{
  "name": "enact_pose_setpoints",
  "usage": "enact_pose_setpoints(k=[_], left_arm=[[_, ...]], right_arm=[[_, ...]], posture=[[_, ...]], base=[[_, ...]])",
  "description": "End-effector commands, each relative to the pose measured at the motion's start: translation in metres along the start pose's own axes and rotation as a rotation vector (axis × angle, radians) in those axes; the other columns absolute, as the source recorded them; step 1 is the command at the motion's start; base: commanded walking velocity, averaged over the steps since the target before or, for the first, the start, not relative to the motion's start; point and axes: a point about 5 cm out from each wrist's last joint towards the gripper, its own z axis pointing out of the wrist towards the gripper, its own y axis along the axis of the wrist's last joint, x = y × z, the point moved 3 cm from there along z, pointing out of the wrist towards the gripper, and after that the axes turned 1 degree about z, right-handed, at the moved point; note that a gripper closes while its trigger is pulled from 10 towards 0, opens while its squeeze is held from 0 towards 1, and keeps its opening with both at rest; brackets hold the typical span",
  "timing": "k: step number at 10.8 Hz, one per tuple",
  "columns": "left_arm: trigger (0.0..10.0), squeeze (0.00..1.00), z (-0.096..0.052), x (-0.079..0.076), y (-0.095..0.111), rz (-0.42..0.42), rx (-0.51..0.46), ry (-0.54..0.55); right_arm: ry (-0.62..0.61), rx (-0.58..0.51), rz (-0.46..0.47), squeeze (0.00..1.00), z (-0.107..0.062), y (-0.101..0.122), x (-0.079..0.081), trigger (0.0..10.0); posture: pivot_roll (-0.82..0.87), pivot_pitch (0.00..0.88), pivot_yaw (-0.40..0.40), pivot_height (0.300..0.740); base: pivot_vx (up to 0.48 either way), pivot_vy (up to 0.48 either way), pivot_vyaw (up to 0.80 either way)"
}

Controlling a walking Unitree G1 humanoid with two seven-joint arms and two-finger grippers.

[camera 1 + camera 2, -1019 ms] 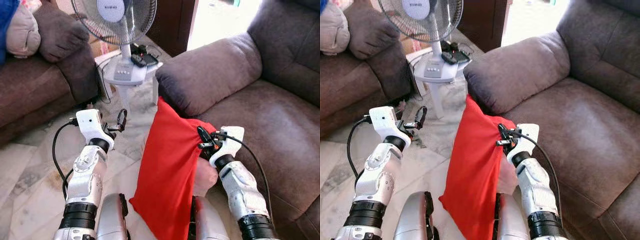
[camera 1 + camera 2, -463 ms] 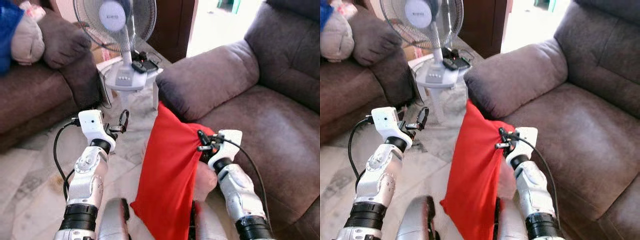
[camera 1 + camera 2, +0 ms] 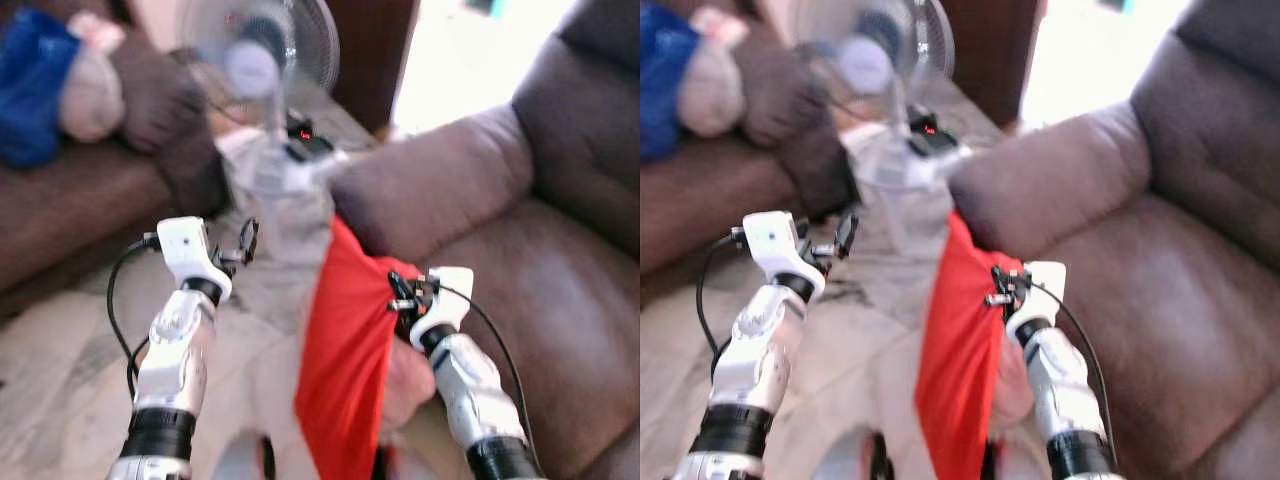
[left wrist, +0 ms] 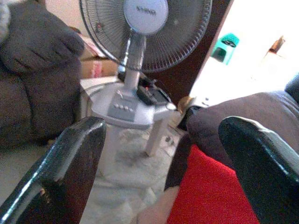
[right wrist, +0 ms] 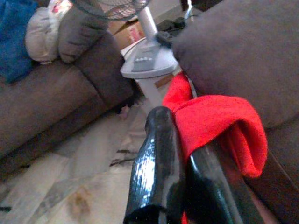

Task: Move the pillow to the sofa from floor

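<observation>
A red pillow [image 3: 348, 345] hangs upright in front of me, its top corner near the brown sofa's armrest [image 3: 430, 180]. My right gripper [image 3: 401, 297] is shut on the pillow's upper right edge; the right wrist view shows red cloth [image 5: 219, 121] pinched between the two black fingers [image 5: 156, 168]. My left gripper [image 3: 243, 243] is raised to the pillow's left, apart from it, and its fingers [image 4: 70, 168] stand open with nothing between them. The sofa seat [image 3: 560, 310] lies just right of the pillow.
A standing fan [image 4: 145, 28] on a white round base [image 4: 126, 105] stands ahead, between two sofas. A second brown sofa [image 3: 70, 200] on the left carries a blue cloth [image 3: 35, 95] and a beige cushion [image 3: 90, 95]. Marble floor [image 3: 60, 380] spreads below.
The whole view has swung and blurred, so the camera is moving. My right gripper still holds the red pillow; both arms keep about the same pose.
</observation>
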Motion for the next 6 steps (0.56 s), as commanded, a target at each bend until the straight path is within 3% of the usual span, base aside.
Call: enact_pose_setpoints(k=[1, 6], left_arm=[[10.0, 0.0, 0.0, -0.0006, 0.0047, 0.02, -0.019, -0.001], [10.0, 0.0, 0.001, 0.0033, 0.0099, 0.029, -0.029, 0.007]], right_arm=[[0.03, -0.129, -0.048, 0.0, 0.0057, 0.0331, 0.005, 10.0], [0.047, -0.142, -0.044, 0.0, 0.0077, 0.0364, 0.0076, 10.0]], posture=[[0.05, 0.062, -0.034, 0.74], [0.06, 0.079, -0.034, 0.74]], base=[[0.0, 0.0, 0.0], [0.0, 0.0, 0.0]])
